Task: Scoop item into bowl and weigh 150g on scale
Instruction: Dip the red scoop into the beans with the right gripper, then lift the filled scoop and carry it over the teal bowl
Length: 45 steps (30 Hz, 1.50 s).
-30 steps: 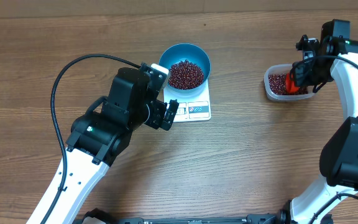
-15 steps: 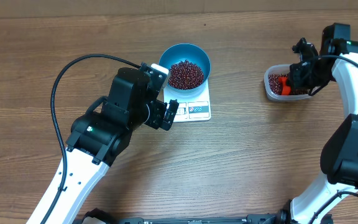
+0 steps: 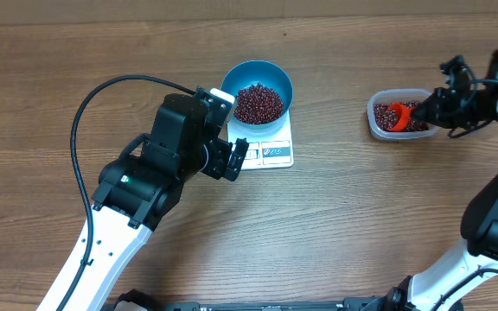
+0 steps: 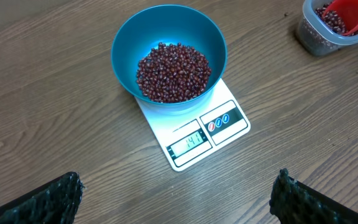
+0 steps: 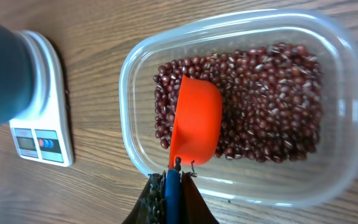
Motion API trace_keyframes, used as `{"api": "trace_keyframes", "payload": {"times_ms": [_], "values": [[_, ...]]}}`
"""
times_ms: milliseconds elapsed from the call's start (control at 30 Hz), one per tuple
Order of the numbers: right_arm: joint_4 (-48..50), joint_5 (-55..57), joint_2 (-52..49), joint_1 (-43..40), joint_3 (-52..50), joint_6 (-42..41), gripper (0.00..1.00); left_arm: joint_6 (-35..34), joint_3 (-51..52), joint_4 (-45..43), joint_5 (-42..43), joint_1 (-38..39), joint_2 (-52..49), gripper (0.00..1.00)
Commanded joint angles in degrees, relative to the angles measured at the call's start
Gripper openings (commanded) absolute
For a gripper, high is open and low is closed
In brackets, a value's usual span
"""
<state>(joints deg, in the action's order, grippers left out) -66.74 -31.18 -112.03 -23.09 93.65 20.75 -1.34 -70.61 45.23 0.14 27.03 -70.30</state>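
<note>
Right wrist: orange scoop (image 5: 196, 121) in clear tub (image 5: 125, 93); scale (image 5: 45, 124) (bowl (image 5: 5, 68) atop) nearby

In the right wrist view the round deep blue bowl (image 5: 2, 68) is blurred and edge-cropped; right of it, the right gripper (image 5: 171, 179) hides the handle of the orange plastic scoop (image 5: 194, 121).
</note>
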Motion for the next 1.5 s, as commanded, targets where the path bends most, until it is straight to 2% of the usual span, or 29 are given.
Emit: {"api": "trace_keyframes", "payload": {"times_ms": [0,633,967,1467], "values": [[-0.52,-4.5,-0.17,-1.53,0.02,-0.11,0.04,-0.37,0.39,0.0,-0.63,0.24,-0.2,1.0],[-1.42,-5.92,0.39,-1.75,3.63,-0.31,0.04,-0.37,0.39,0.0,-0.63,0.24,-0.2,1.0],[-2.43,-6.71,0.79,-1.75,7.8,-4.96,0.04,-0.37,0.39,0.0,-0.63,0.24,-0.2,1.0],[-4.76,-22.93,3.91,-1.73,7.87,-4.94,0.04,-0.37,0.39,0.0,-0.63,0.24,-0.2,1.0]]}}
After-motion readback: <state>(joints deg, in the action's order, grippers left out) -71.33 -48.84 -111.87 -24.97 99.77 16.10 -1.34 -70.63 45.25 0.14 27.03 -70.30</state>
